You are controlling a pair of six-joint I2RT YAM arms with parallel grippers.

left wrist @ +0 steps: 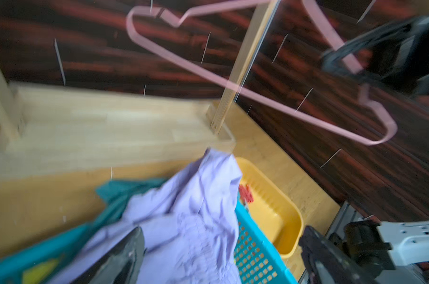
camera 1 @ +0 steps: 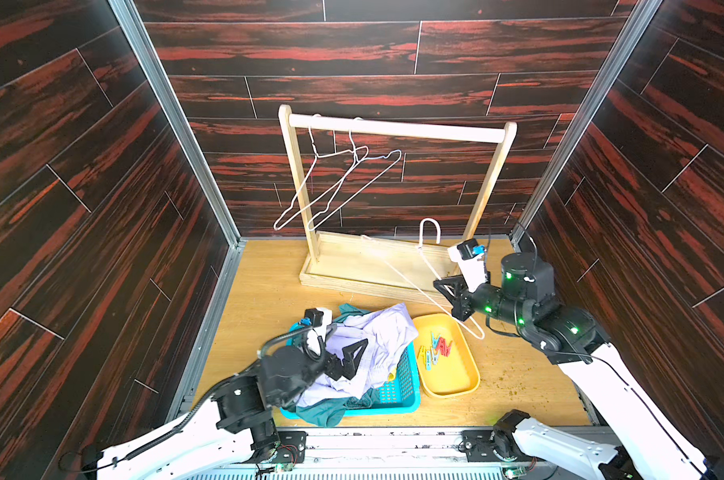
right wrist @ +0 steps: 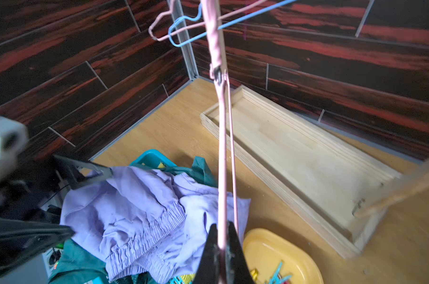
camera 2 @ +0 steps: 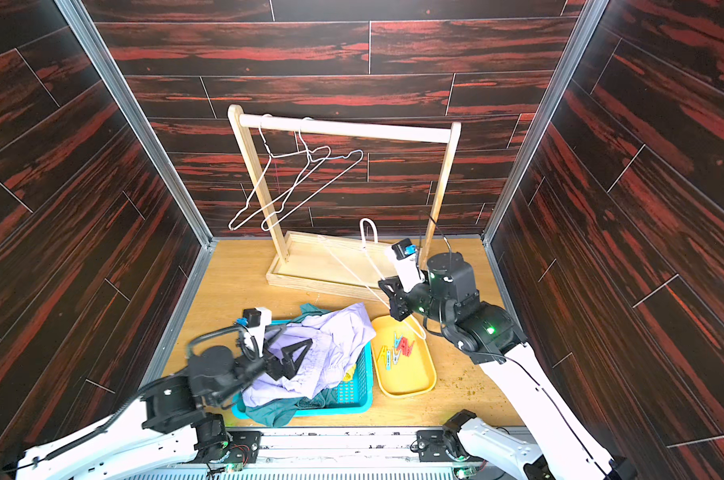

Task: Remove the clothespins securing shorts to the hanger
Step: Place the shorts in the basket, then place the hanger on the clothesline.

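Left hand point(camera 1: 357, 358) wide open above lavender shorts point(camera 1: 387, 332); right hand point(camera 1: 455, 300), at its 2 o'clock, tight on pink hanger point(right wrist: 222, 147).

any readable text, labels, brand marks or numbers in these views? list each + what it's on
No text can be read in any view.
The blue basket, yellow tray, wooden rack and pink hanger show no print, label or logo.
Any markings on the small circuit board by the left arm's base are too small to read.
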